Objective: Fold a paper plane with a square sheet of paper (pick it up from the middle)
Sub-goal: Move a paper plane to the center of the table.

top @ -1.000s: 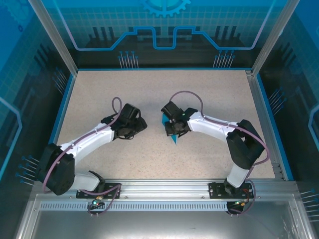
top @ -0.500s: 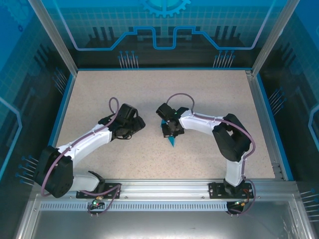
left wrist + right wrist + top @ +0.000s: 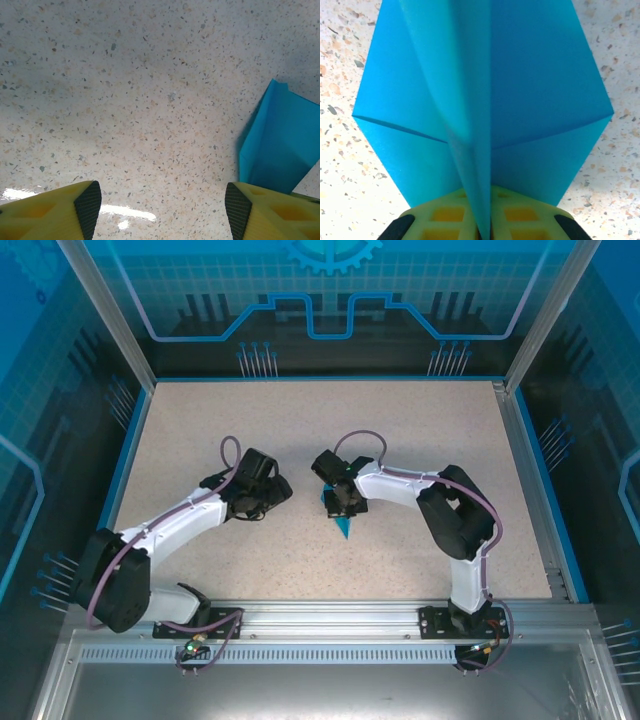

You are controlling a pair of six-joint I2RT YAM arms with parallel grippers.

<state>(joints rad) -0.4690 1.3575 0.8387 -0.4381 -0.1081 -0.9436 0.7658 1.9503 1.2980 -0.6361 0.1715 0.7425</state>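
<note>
- One paper plane [image 3: 485, 100] at the centre of your worktop [image 3: 125, 100] — its centre fold pinched in your right gripper [image 3: 482, 227].
- Your left gripper [image 3: 160, 205], at its 9 o'clock, stands wide, empty.

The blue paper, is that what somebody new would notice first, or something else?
Yes, the bright blue paper plane jumps out: it is near the middle of the speckled table, with its raised centre fold pinched in the right pincer. Next come the white left arm and right arm, bending in toward each other. The left pincer is open over bare table beside the plane.
</note>
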